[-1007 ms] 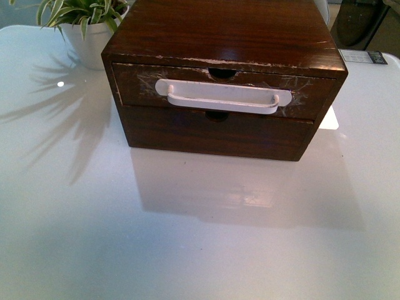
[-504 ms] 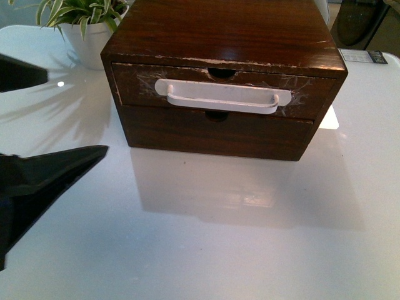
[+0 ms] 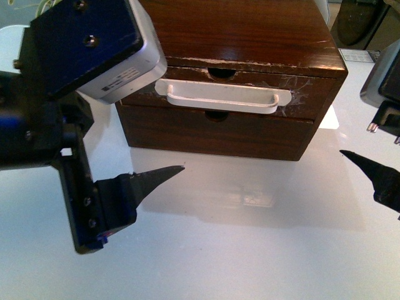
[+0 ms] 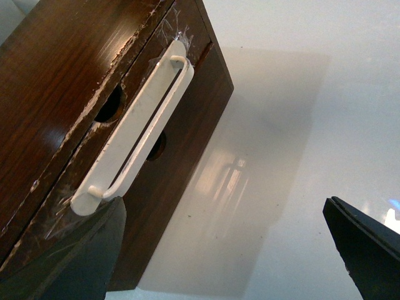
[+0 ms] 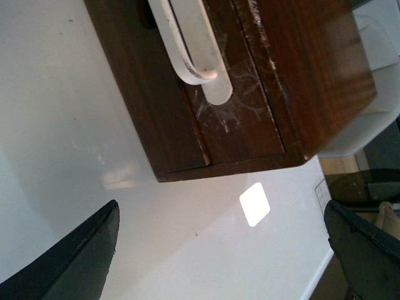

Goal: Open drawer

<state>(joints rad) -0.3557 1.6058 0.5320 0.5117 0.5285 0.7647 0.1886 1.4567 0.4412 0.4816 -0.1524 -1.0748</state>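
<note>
**Drawer shut; both grippers open, neither on the handle**

Location: the drawer [image 3: 262, 80] is the upper front of the wooden box [image 3: 250, 25], at upper centre of the front view. The box stands on the white table [image 3: 250, 237]. The drawer's white handle [image 3: 223, 97] runs across its scratched face.

Condition: the drawer front looks level with the plain lower front [image 3: 219, 134], so I judge it fully closed and the task not begun.

Contents: none can be reported. The notch [image 3: 222, 73] on the rim shows only darkness.

Left gripper [image 4: 225, 201]: fingers wide apart and holding nothing. In the front view one finger [image 3: 150, 177] points across the table at lower left, below the handle's left end and clear of the box. This placement looks like a line-up for the handle.

Right gripper [image 5: 222, 203]: fingers also apart and empty. It sits at the right edge of the front view, well apart from the handle. It is likely standing by, or positioned to steady the box.

Risk: the box appears light and unfixed, so a pull on the handle may drag it forward.
</note>
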